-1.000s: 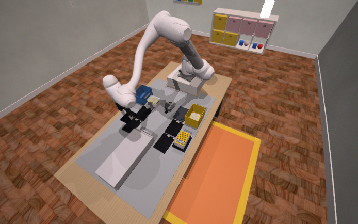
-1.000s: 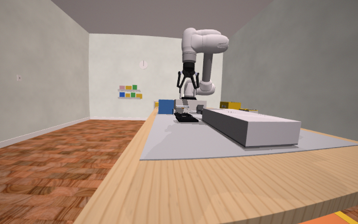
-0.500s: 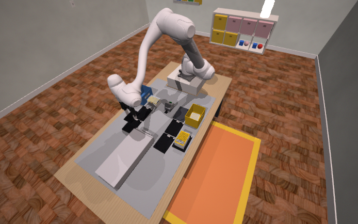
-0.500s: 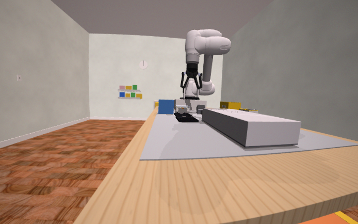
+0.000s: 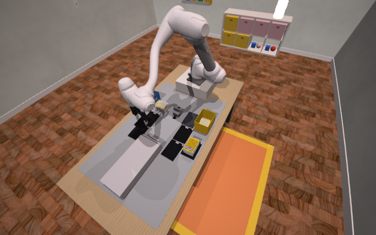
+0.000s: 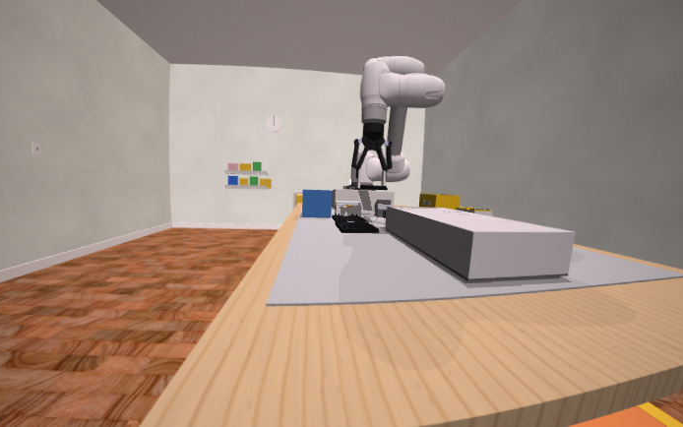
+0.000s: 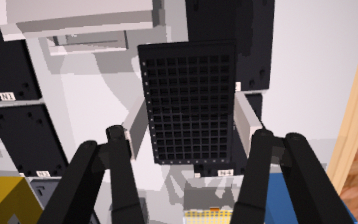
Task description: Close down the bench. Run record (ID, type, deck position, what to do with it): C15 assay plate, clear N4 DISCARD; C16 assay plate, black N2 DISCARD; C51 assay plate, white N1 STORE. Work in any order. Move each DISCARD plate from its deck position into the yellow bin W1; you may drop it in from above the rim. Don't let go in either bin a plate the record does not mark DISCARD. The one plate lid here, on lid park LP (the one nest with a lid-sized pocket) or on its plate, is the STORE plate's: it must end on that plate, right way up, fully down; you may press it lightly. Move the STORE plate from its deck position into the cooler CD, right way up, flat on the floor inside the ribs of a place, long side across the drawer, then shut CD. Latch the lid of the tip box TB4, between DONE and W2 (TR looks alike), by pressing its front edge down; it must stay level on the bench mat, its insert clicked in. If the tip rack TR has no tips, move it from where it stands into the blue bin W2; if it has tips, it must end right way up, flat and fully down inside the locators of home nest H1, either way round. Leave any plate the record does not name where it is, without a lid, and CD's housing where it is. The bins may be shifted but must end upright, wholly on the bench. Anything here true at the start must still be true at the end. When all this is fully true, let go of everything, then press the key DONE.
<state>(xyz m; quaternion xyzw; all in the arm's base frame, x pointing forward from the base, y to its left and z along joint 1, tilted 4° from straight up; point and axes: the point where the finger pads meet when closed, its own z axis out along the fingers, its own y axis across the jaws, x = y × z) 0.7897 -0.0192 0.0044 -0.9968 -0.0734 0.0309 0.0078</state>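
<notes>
My gripper [image 7: 190, 106] is shut on a black assay plate [image 7: 190, 102], gripping its two long sides and holding it level above the deck. In the wrist view the plate hangs over a black nest labelled N4 [image 7: 224, 172]. In the top view the gripper [image 5: 143, 118] is at the left side of the mat, near the blue bin W2 [image 5: 156, 95]. In the exterior view the gripper [image 6: 370, 180] hangs above the deck nests. The yellow bin W1 [image 5: 205, 121] stands across the mat with a pale plate inside. The cooler CD [image 5: 133, 166] is a long grey box.
A tip rack with yellow tips [image 5: 190, 144] sits in a nest by the right edge. Another tip box [image 5: 161, 105] and the green key DONE [image 5: 179, 107] lie beside the blue bin. Empty black nests [image 5: 182, 134] line the middle. The bench's left edge is close.
</notes>
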